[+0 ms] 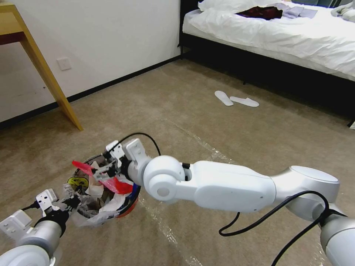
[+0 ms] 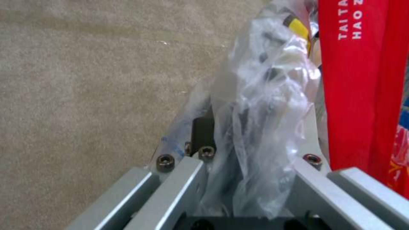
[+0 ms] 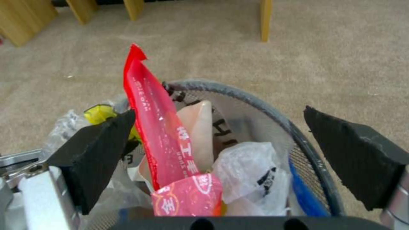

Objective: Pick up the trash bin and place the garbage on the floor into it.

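— Over the bin's mouth, where did the right gripper stand?
— Directly above the trash bin, which sat low at the robot's left front, held off the carpet as far as I could judge; its black pads were spread wide, one on each side of a long red wrapper, and neither pad pressed it.
— So it held nothing?
— Nothing that I could see; the wrapper stood nearly upright among the garbage, its lower end down in the bin against a white tissue and a crumpled clear bag, its upper end poking past the rim; its long axis ran up between the jaws.
— And the left gripper?
— It was at the bin's near edge; its jaws were closed on the rim and the crinkled plastic liner, carrying the bin.
— Which arm was nearer the wrapper?
— The right; the wrapper lay straight below and between its pads.
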